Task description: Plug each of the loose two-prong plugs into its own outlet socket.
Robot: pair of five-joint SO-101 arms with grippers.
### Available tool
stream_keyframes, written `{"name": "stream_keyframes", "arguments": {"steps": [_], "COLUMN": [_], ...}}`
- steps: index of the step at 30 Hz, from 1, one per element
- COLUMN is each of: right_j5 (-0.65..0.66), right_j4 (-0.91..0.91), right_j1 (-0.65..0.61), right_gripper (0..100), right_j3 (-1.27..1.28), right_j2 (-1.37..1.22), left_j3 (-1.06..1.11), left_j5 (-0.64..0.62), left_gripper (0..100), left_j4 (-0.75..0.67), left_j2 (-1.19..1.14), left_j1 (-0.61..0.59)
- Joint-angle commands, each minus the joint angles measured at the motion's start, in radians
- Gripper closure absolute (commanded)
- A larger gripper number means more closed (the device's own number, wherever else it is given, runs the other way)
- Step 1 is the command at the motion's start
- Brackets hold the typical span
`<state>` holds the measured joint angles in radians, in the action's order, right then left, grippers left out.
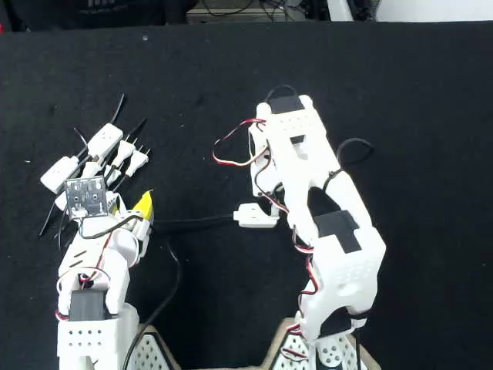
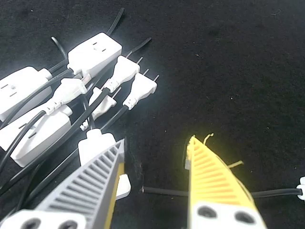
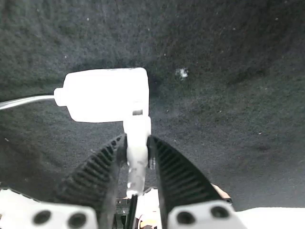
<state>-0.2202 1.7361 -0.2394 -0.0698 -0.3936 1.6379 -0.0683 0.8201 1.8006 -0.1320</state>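
My right gripper point(image 3: 137, 143) is closed hard on a white plug point(image 3: 137, 128), its two ribbed fingers pinching the plug's body from either side. The plug's front end meets the side of a white outlet socket point(image 3: 106, 95) lying on the black worktop point(image 3: 228, 71). A thin dark line shows at the joint, so I judge the prongs are in but perhaps not fully home. That makes this the mating step for this pair. My left gripper point(image 2: 156, 140) hangs partly open with nothing in it, at the near edge of the heap of sockets point(image 2: 93, 47) and black cords. A loose plug point(image 2: 142, 87) and a second loose plug point(image 2: 125, 69) lie side by side just beyond it, prongs pointing away from the heap. Next I would press the held plug straight along the socket's axis. The socket looks light and may slide, so it wants bracing. After that I would let go and turn to the loose plugs.
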Motion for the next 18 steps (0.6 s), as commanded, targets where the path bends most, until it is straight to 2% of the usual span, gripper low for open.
{"name": "stream_keyframes", "arguments": {"steps": [1, 18], "right_j5": [-0.044, -0.046], "right_j4": [0.028, 0.026], "right_j1": [-0.017, -0.063], "right_gripper": [98.8, 98.8], "right_j3": [-0.039, -0.047], "right_j2": [-0.008, -0.008], "left_j3": [-0.019, -0.019], "left_j5": [-0.009, -0.009], "left_gripper": [79, 79], "left_j4": [-0.021, -0.02], "left_j2": [0.008, 0.008], "left_j1": [-0.001, -0.005]}}
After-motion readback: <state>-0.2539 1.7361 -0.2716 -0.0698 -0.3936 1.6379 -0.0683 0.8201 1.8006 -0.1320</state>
